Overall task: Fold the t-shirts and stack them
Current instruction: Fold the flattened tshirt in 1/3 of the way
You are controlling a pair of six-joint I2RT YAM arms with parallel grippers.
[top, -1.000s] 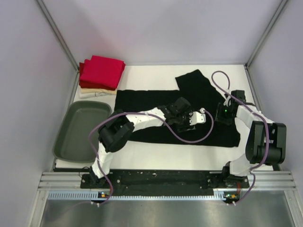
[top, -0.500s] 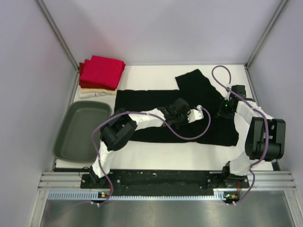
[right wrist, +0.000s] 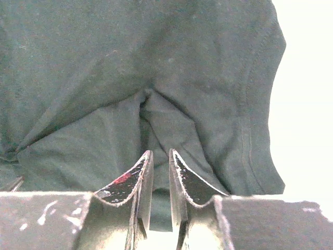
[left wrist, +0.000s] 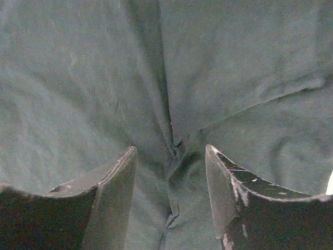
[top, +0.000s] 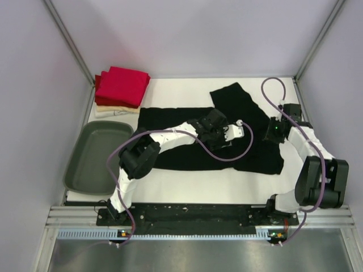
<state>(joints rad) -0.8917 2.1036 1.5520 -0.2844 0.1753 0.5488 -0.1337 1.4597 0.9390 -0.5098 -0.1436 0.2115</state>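
The black t-shirt lies spread across the middle of the table, with one sleeve pointing to the far side. My left gripper is low over its middle, open, with a raised crease of cloth between the jaws. My right gripper is at the shirt's right part, its jaws slightly open and empty above the black cloth near the hemmed edge. Folded red t-shirts sit stacked on a cream one at the far left.
A grey oval tub stands at the near left, beside the stack. Purple cables loop over the shirt from both wrists. Bare white table shows right of the shirt's edge, close to the right wall.
My right gripper has moved farther away and to the right, without drawing the shirt's right side with it. My left gripper has shifted slightly toward the far side over the shirt.
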